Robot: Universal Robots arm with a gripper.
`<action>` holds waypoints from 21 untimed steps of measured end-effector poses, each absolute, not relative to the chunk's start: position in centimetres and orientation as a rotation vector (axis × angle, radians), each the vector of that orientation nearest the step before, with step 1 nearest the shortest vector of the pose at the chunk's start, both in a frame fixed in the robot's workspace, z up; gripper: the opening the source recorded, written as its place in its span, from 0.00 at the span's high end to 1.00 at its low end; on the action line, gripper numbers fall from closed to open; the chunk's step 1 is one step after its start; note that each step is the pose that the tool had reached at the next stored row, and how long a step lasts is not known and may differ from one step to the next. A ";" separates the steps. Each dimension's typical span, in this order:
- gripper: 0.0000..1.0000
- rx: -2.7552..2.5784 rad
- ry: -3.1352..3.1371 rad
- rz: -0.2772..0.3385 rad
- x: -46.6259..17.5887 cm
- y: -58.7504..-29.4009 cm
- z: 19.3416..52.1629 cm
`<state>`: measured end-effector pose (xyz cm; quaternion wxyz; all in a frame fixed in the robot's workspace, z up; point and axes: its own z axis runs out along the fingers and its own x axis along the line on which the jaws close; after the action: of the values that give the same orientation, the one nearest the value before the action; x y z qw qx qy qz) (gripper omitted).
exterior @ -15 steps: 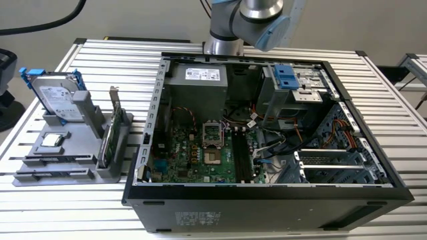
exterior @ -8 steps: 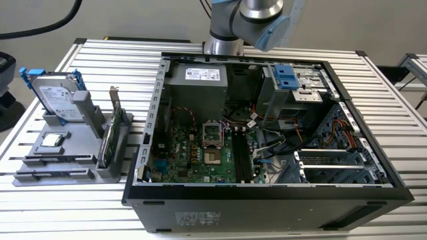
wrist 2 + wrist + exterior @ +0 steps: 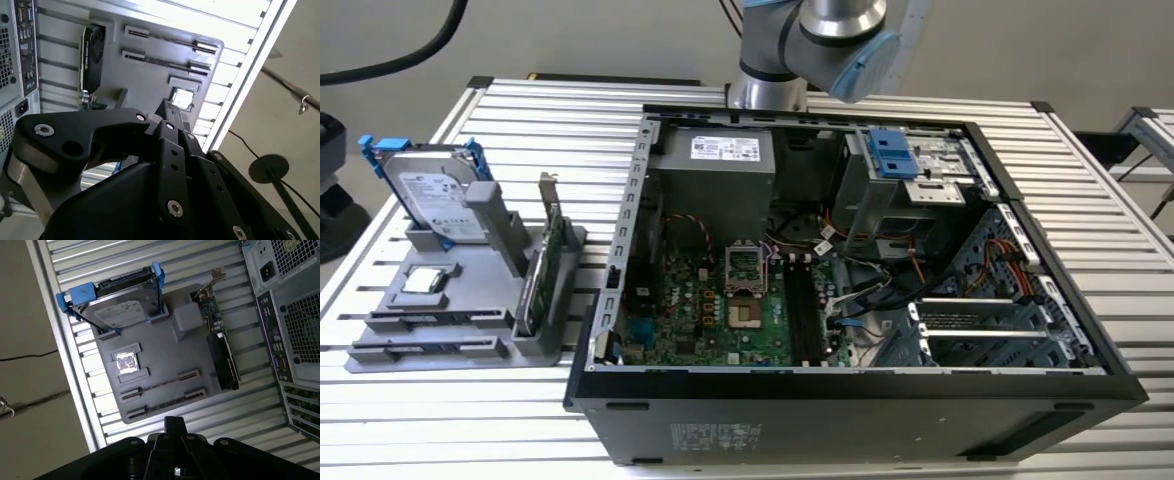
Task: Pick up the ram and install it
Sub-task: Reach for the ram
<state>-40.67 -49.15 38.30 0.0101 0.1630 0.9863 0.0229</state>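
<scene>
grey plastic tray on slatted metal table, exterior view's left of open black computer case | silver hard drive upright at tray's far end

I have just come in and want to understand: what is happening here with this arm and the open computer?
A robot arm is poised by an open computer case. Its gripper hangs above the table near the grey holder beside the case, where the ram rests, not yet picked up. The holder also carries a hard drive.
</scene>
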 end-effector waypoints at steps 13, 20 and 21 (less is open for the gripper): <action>1.00 0.796 3.013 0.068 -40.7 -49.2 38.3; 1.00 0.942 2.969 0.066 -40.7 -49.2 38.3; 1.00 0.963 2.961 0.066 -40.7 -49.2 38.3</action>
<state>-40.69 -49.15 38.30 0.0134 0.3092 0.9507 0.0211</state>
